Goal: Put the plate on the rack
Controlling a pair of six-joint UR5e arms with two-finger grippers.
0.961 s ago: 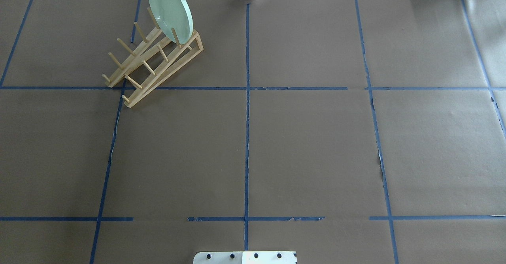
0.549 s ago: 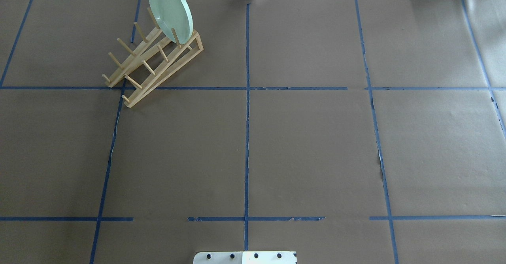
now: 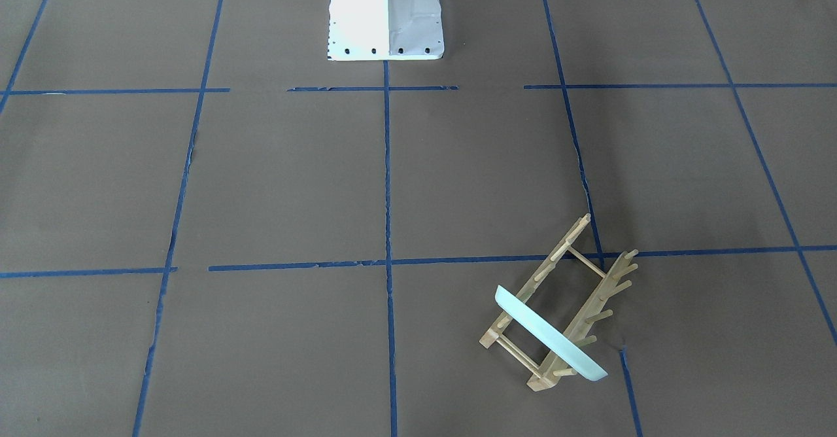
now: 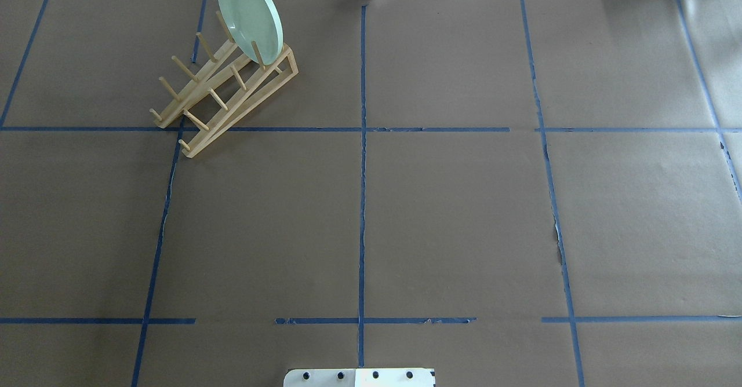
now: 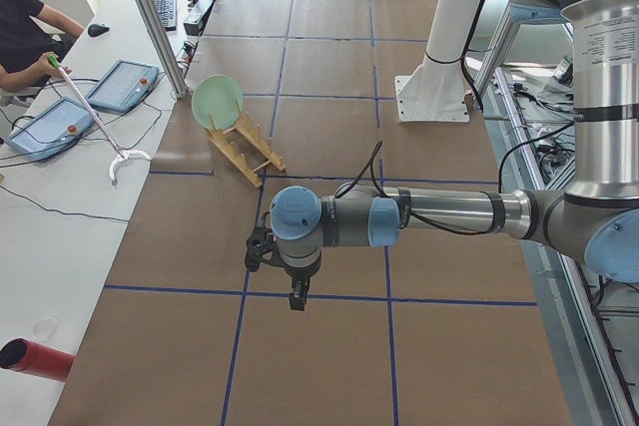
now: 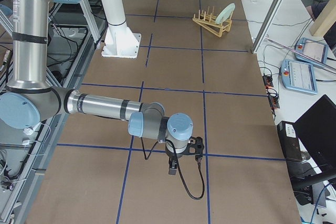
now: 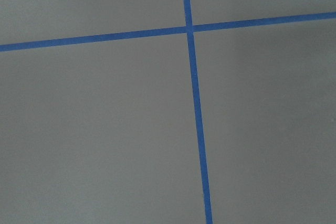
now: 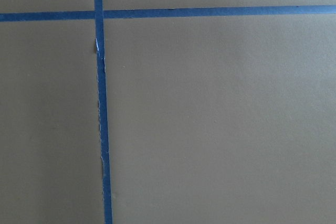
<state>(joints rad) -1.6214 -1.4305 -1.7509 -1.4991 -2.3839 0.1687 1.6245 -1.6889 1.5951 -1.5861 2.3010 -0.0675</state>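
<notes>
**Plate seated in the rack**

In the upper left of the overhead view, the plate point(image 4: 250, 16) stands on edge, leaning, between the pegs at the upper end of the rack point(image 4: 232, 114) on the brown surface point(image 4: 452, 213). The left pincer point(image 5: 298, 296) and right pincer point(image 6: 172, 167) hang over the surface, well apart from the rack. I cannot tell whether either is spread or pressed together.

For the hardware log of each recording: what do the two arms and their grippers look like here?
The left arm and right arm are silver tubes with pale blue joint caps. The left gripper and right gripper are small and black, each fed by a loose black cable. The left arm's upright link bears a white printed label.
</notes>
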